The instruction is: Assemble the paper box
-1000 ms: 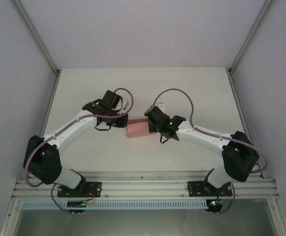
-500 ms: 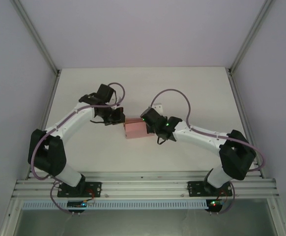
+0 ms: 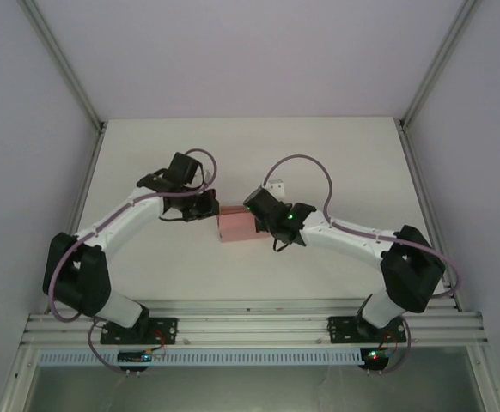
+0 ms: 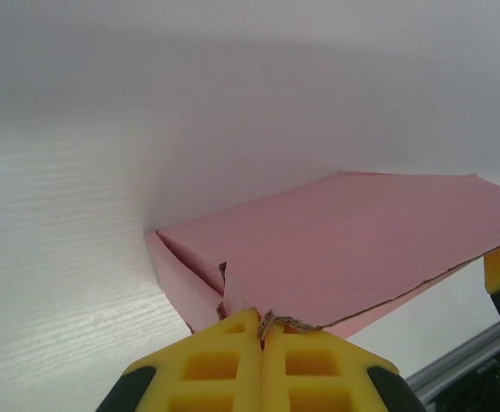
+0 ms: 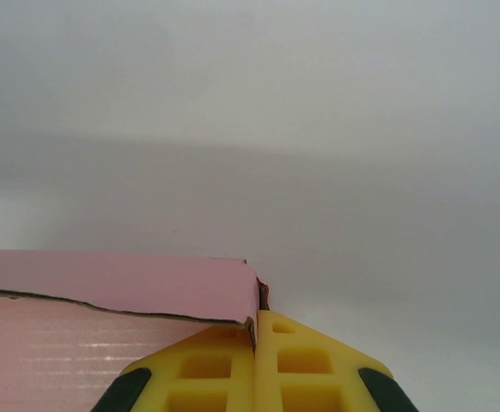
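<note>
The pale-pink paper box (image 3: 236, 226) sits on the white table between the two arms, partly folded. My left gripper (image 3: 209, 206) is at its left end. In the left wrist view its yellow fingers (image 4: 233, 360) are pressed together on the frayed corner of a pink panel (image 4: 362, 240), with a side flap (image 4: 181, 279) folded below. My right gripper (image 3: 257, 215) is at the box's right end. In the right wrist view its yellow fingers (image 5: 301, 365) are shut on the edge of a pink wall (image 5: 121, 283).
A small white bracket is fixed to the right wrist just behind the gripper. An aluminium rail (image 3: 250, 324) runs along the near edge by the arm bases. Pale walls enclose the table on three sides.
The left arm has turned its gripper a little, keeping it at the box's left end. The right gripper and the box have stayed almost in place.
</note>
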Available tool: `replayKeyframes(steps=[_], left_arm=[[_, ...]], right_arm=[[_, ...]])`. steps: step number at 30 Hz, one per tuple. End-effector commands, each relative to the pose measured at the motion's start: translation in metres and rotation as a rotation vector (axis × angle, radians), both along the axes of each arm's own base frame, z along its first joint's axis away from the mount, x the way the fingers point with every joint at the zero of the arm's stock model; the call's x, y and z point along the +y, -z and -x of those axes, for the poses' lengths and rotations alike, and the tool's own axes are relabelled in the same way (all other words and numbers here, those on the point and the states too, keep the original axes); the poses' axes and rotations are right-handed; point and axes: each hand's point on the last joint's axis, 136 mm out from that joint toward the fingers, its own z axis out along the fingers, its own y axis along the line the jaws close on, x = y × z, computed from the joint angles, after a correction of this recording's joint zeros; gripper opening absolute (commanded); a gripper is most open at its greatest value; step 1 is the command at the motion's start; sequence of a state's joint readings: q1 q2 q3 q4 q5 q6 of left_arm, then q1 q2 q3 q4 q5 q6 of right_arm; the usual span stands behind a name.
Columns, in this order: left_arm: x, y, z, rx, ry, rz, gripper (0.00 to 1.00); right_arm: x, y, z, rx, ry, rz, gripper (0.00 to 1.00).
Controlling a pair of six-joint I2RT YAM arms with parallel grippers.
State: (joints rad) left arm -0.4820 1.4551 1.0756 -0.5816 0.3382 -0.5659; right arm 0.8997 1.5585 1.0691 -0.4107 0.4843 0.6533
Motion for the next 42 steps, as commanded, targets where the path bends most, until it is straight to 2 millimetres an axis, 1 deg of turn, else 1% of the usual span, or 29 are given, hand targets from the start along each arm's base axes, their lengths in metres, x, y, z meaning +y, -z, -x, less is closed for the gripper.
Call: replayKeyframes(steps=[1,4,5,8,11,13,15,17,20,23,27,29,30,32,33,35,37,38,39,40,42], left_arm=[[0.016,0.041,0.028,0.054,0.012,-0.146,0.00],[0.014,0.055,0.042,0.032,0.036,-0.196,0.00],[0.007,0.060,0.048,0.027,0.064,-0.179,0.00],[0.001,0.074,0.062,0.021,0.099,-0.204,0.00],[0.009,0.088,0.072,0.029,0.108,-0.274,0.00],[0.018,0.096,0.078,0.032,0.112,-0.334,0.00],[0.018,0.102,0.084,0.043,0.130,-0.342,0.00],[0.013,0.109,0.090,0.043,0.161,-0.338,0.00],[0.019,0.120,0.094,0.035,0.194,-0.412,0.00],[0.026,0.121,0.094,0.046,0.191,-0.459,0.00],[0.026,0.118,0.090,0.015,0.169,-0.451,0.00],[0.023,0.115,0.088,0.002,0.167,-0.439,0.00],[0.022,0.113,0.086,-0.005,0.165,-0.436,0.00],[0.020,0.110,0.084,-0.021,0.168,-0.442,0.00],[0.020,0.109,0.082,-0.032,0.161,-0.451,0.00],[0.018,0.106,0.080,-0.054,0.161,-0.461,0.00],[0.014,0.103,0.079,-0.069,0.169,-0.455,0.00],[0.014,0.101,0.078,-0.079,0.166,-0.456,0.00],[0.012,0.099,0.077,-0.087,0.172,-0.453,0.00],[0.011,0.098,0.076,-0.096,0.173,-0.455,0.00],[0.010,0.094,0.075,-0.112,0.177,-0.453,0.00]], right_arm=[[-0.032,0.036,0.021,0.081,0.027,0.133,0.00],[-0.031,0.038,0.022,0.056,0.017,0.109,0.00],[-0.030,0.038,0.022,0.044,0.013,0.104,0.00],[-0.028,0.039,0.024,0.021,0.001,0.090,0.00],[-0.026,0.041,0.027,0.014,-0.008,0.073,0.00],[-0.027,0.043,0.029,0.020,-0.012,0.074,0.00],[-0.027,0.046,0.031,0.025,-0.015,0.070,0.00],[-0.027,0.047,0.033,0.030,-0.016,0.058,0.00],[-0.026,0.045,0.036,0.039,-0.024,0.033,0.00],[-0.024,0.035,0.034,0.022,-0.034,0.015,0.00],[-0.024,0.018,0.029,-0.001,-0.023,-0.035,0.07],[-0.028,0.009,0.022,-0.004,0.003,-0.084,0.17],[-0.026,0.005,0.021,-0.001,-0.005,-0.113,0.24],[-0.023,-0.001,0.017,0.004,-0.020,-0.174,0.28],[-0.022,-0.004,0.015,0.004,-0.023,-0.197,0.33],[-0.020,-0.010,0.013,0.001,-0.030,-0.237,0.34],[-0.017,-0.015,0.011,0.002,-0.013,-0.292,0.38],[-0.015,-0.018,0.011,-0.013,-0.079,-0.259,0.40],[-0.013,-0.021,0.011,-0.018,-0.092,-0.267,0.44],[-0.013,-0.024,0.011,-0.026,-0.097,-0.275,0.51],[-0.014,-0.029,0.010,-0.034,-0.104,-0.286,0.56]])
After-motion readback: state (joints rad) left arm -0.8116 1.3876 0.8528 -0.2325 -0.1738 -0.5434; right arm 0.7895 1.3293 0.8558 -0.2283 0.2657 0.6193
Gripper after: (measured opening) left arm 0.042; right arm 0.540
